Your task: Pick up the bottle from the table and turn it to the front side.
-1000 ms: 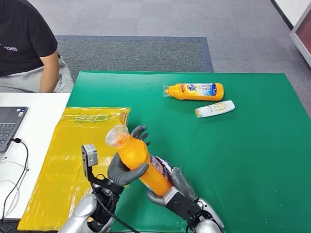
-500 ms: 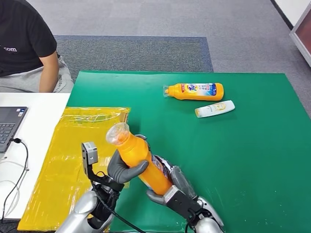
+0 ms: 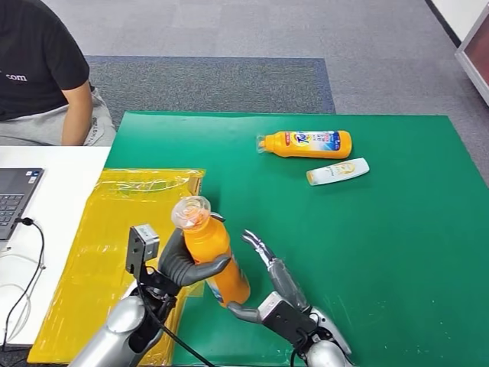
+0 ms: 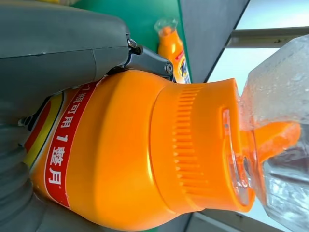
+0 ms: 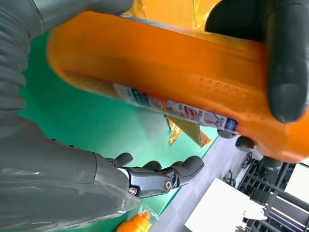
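two orange bottles, one white tube

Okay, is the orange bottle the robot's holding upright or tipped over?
Nearly upright, leaning slightly. The left hand grips the orange bottle off the table, clear cap uppermost; the right hand is off it, fingers spread.

Orange bottle with clear cap – red label band; green table; yellow sheet; grey carpet.
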`<act>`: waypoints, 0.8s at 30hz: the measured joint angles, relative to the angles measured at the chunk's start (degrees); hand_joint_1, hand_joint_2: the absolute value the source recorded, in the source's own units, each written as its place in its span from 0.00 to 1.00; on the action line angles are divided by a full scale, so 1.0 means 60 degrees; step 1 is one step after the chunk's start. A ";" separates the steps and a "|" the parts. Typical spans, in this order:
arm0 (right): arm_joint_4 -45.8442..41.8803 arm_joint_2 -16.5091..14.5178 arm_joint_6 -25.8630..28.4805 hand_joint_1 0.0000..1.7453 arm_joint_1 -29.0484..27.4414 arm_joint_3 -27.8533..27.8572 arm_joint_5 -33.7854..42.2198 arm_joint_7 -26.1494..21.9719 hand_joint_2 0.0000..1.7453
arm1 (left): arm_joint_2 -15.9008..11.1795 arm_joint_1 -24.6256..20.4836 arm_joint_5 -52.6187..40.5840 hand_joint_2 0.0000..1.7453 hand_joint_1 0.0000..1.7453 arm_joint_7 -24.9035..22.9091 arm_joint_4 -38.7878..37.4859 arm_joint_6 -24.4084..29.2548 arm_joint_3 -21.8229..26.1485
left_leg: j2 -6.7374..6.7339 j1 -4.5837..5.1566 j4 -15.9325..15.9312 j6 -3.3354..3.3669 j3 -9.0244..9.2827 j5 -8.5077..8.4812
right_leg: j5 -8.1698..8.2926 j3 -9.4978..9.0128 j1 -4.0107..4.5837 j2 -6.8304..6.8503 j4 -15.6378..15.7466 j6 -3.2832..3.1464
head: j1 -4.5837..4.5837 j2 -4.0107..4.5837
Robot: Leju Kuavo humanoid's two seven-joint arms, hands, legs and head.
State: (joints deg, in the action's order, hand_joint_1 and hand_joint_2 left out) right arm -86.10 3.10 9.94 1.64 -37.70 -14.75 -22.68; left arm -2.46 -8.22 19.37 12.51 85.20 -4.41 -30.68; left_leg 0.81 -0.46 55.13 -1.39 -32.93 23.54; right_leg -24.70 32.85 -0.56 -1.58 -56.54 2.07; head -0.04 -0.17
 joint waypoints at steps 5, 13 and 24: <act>-0.0002 0.0000 0.0077 0.00 0.0004 0.0000 -0.0037 -0.0035 1.00 | -0.0699 -0.0406 -0.1879 1.00 1.00 -0.0037 0.0000 -0.0286 -0.0054 | 0.0000 0.0000 0.0000 -0.0004 0.0001 -0.0003 | 0.0001 0.0001 0.0002 -0.0001 -0.0003 -0.0002 | 0.0001 0.0000; -0.0020 -0.0006 -0.0017 0.00 -0.0084 0.0036 -0.0197 -0.0051 1.00 | -0.2233 -0.0737 -0.3777 1.00 1.00 -0.0364 0.0055 -0.1622 0.0289 | 0.0000 -0.0004 -0.0001 -0.0011 0.0001 -0.0008 | 0.0002 -0.0001 0.0008 -0.0001 -0.0007 -0.0004 | 0.0002 0.0000; -0.0015 -0.0069 -0.0258 0.00 -0.0139 0.0065 -0.0178 -0.0083 1.00 | -0.3804 -0.1144 -0.4280 1.00 1.00 -0.0472 0.0296 -0.2723 0.0382 | -0.0004 -0.0008 -0.0007 -0.0029 0.0039 -0.0021 | 0.0014 -0.0025 0.0014 -0.0004 -0.0014 -0.0022 | 0.0003 0.0000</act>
State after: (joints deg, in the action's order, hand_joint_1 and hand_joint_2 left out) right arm -86.19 2.69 8.40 0.81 -37.32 -15.82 -23.17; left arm -25.29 -15.08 -6.31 9.68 86.97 -20.75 -28.39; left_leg 0.79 -0.51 55.09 -1.57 -32.70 23.41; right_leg -24.61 32.70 -0.47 -1.60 -56.62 1.94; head -0.02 -0.17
